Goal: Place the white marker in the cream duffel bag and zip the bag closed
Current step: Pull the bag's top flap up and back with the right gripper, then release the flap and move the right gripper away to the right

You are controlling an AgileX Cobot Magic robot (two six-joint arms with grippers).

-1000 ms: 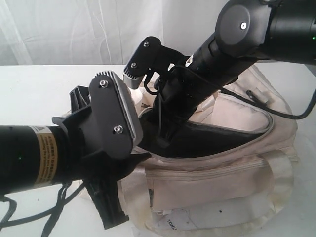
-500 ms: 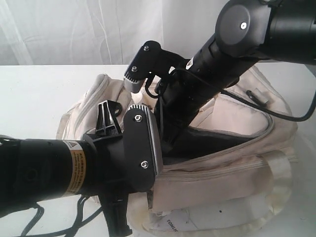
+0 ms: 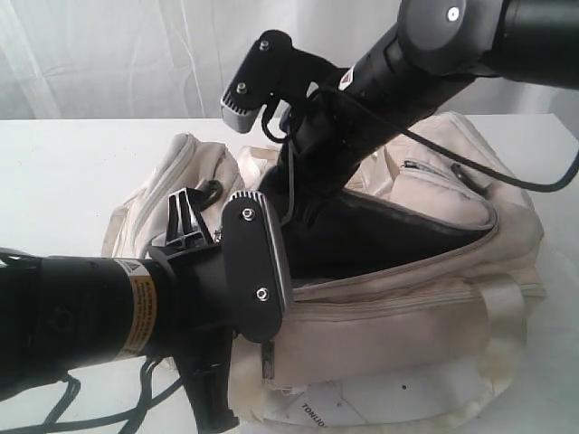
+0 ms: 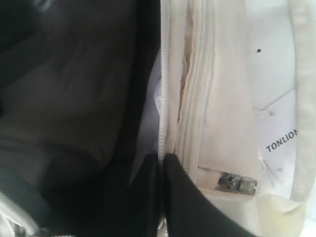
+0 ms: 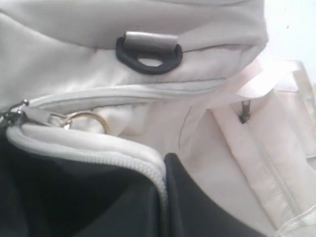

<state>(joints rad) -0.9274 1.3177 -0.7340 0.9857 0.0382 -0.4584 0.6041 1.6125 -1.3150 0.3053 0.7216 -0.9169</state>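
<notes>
cream duffel bag [image 3: 389, 325], black clip [image 5: 148, 70], table [image 3: 81, 172]

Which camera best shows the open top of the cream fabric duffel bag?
The exterior view: the cream fabric duffel bag shows its open mouth along most of its length, dark lining exposed. The left wrist view gives only a stretch of zipper edge; the right wrist view, one zipper corner.
</notes>
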